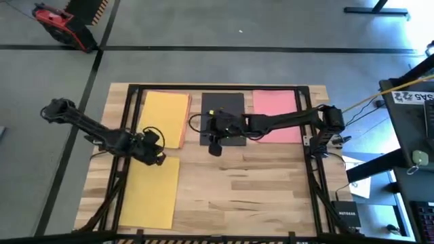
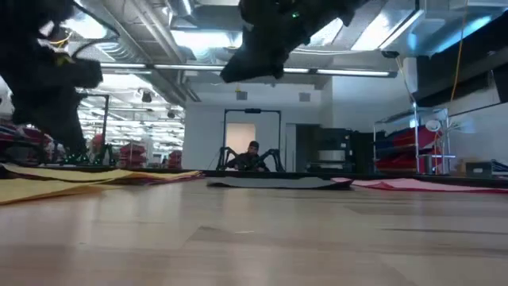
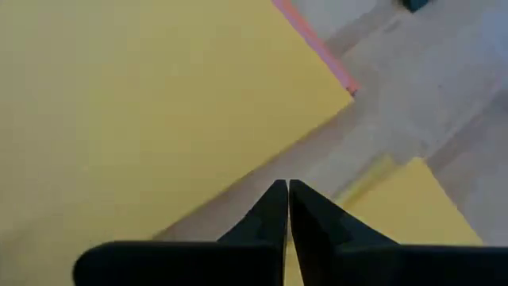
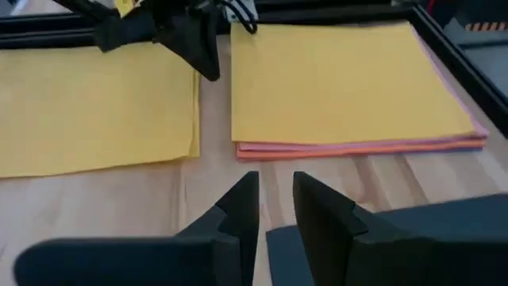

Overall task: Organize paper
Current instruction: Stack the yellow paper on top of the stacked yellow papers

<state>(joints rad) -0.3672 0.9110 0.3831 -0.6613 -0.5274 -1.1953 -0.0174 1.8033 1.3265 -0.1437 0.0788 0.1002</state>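
The paper lies in several places on the wooden table. A yellow-topped stack [image 1: 165, 118] with pink and orange edges [image 4: 357, 147] under it lies at the far left. A black sheet [image 1: 222, 115] lies far centre and a pink sheet [image 1: 276, 115] far right. Some yellow sheets lie near left. My left gripper [image 3: 287, 189] is shut and hovers over the bare wood between the yellow stack and the near yellow sheets. My right gripper [image 4: 275, 184] is open by a narrow gap, with nothing in it. It is raised above the black sheet's near edge [image 4: 444, 230].
A black frame [image 1: 308, 146] runs along the table's sides and far edge. Bare wood [image 1: 251, 196] fills the near centre and right. A black box [image 1: 347, 215] and cables lie off the table's right edge.
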